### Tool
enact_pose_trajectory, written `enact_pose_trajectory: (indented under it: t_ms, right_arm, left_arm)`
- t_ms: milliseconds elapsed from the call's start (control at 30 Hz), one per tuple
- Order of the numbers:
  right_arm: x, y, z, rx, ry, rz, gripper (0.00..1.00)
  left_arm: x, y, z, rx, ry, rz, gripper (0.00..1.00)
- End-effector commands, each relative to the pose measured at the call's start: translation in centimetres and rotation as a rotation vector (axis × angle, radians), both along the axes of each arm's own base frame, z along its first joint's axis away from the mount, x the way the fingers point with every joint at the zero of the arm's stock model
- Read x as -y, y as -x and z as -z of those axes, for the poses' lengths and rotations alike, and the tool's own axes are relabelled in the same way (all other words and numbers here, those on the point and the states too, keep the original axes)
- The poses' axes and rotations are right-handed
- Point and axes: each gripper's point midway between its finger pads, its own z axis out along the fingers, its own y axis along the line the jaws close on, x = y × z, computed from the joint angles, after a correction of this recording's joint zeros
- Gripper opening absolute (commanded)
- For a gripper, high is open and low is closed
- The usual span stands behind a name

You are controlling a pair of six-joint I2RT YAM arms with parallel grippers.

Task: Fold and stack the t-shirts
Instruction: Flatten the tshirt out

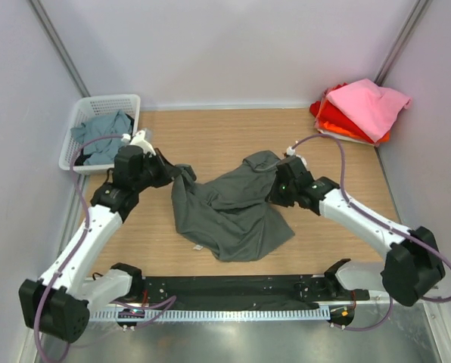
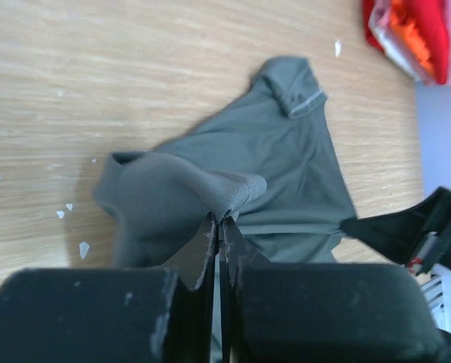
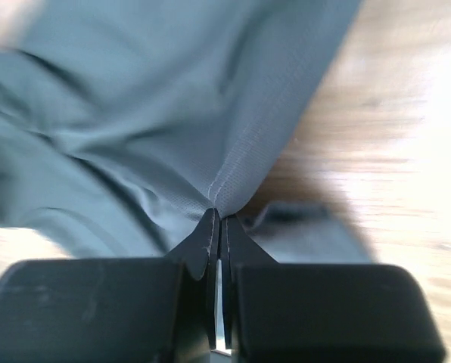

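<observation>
- Left gripper is clamped tight on a bunched-up edge of the dark charcoal-grey cloth t-shirt, over on the shirt's left side. In the left wrist view the jaws are pressed together with a little hump of fabric pinched at the tips.
- Right gripper is closed on the same shirt at its upper right. The right wrist view shows the cloth pulled into a seam-like crease running straight into the shut jaws. Might be a hem or a sleeve edge; that view is too blurry for me to call it.
- That grey shirt is crumpled in the middle of the light wooden tabletop, between the two arms. It's rumpled and twisted, not flat, and its lower part spreads toward the near edge.
- Folded pile in the far right corner: soft pink shirt on top, red and orange shirts underneath, all touching in one stack.
- White plastic lattice basket sits at the far left, just behind the left arm, with a dusty teal-grey shirt heaped inside it.
- A few small white flecks lie on the wood near the grey shirt in the left wrist view.
</observation>
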Motion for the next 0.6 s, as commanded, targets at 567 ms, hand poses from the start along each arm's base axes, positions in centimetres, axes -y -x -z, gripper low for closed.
enact_pose_trajectory:
  t_ms: [567]
  right_arm:
    - [5.9, 3.3, -27.3, 0.572, -0.109, 0.025, 0.01]
  left_arm:
    - [-4.4, 9.0, -23.0, 0.412, -0.079, 0.012, 0.0]
